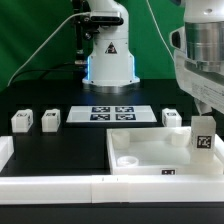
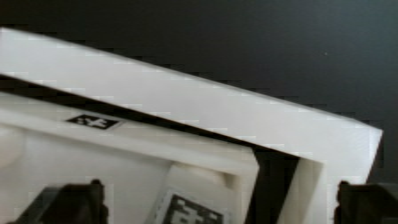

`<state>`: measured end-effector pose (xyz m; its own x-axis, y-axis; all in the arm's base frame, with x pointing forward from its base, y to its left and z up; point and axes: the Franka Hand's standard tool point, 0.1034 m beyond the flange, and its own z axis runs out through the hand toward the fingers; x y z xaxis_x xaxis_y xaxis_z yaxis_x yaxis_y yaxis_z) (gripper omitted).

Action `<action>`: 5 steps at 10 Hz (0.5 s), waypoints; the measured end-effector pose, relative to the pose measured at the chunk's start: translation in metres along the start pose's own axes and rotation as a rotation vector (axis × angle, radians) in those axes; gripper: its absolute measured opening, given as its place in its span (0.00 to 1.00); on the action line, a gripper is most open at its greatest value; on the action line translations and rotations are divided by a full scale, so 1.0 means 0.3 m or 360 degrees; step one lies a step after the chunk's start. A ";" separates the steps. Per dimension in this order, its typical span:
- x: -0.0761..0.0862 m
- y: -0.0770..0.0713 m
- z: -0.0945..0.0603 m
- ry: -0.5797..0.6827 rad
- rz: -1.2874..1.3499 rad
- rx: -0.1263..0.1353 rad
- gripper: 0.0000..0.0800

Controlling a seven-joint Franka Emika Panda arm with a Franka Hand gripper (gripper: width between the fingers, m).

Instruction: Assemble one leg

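Observation:
A leg (image 1: 202, 138), a small white block with a black-and-white marker, stands upright at the white tabletop's (image 1: 140, 150) corner on the exterior view's right. My gripper (image 1: 206, 106) hangs just above it. In the wrist view the two dark fingers (image 2: 71, 205) are spread wide, and the leg (image 2: 192, 200) lies between them, touching neither. The gripper (image 2: 217, 208) is open. Three more legs stand on the black table: two on the exterior view's left (image 1: 22, 121) (image 1: 49, 120) and one behind the tabletop (image 1: 171, 118).
The marker board (image 1: 110, 113) lies in front of the robot base (image 1: 108, 55). A white wall (image 1: 60, 185) runs along the front edge, with a white block (image 1: 5, 150) at its left end. The wall also shows in the wrist view (image 2: 196, 95), past the tabletop's tagged rim (image 2: 93, 121).

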<state>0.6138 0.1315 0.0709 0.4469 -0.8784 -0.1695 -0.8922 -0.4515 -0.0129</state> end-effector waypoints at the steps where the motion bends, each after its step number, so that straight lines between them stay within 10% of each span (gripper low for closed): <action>1: 0.002 0.002 0.000 -0.0002 -0.0161 -0.0004 0.81; 5: 0.009 0.015 -0.005 -0.0005 -0.0824 -0.0071 0.81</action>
<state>0.6110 0.1269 0.0720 0.8287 -0.5379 -0.1547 -0.5507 -0.8329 -0.0539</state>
